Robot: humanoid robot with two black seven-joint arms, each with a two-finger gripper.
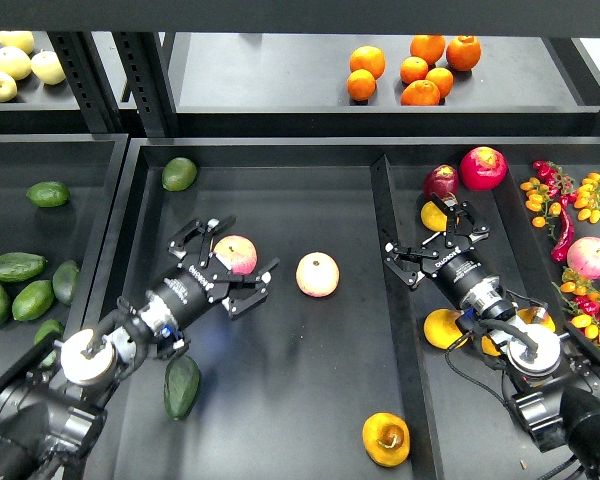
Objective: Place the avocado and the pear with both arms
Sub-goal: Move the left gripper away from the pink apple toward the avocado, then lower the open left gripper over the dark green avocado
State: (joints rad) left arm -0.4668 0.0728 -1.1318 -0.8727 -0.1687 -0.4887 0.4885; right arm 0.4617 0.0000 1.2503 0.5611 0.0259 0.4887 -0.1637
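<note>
- The dark avocado lies in the middle tray, at its near left, just beside the left arm's forearm and free of any grip.
- The pear sits near the front of the same tray, right of centre, curled stem showing, also untouched.
- The left gripper has its fingers spread wide around a pink-and-yellow apple; whether they press on it I cannot tell. A second apple rests just to the right.
- The right gripper reaches into the right tray, fingers open, right beside a yellow fruit and close to a dark red apple; it holds nothing that I can see.
- Judged from this, both task fruits seem to rest where they belong with the fingers released, so the placing looks done or nearly so; only withdrawing the arms seems left.
</note>
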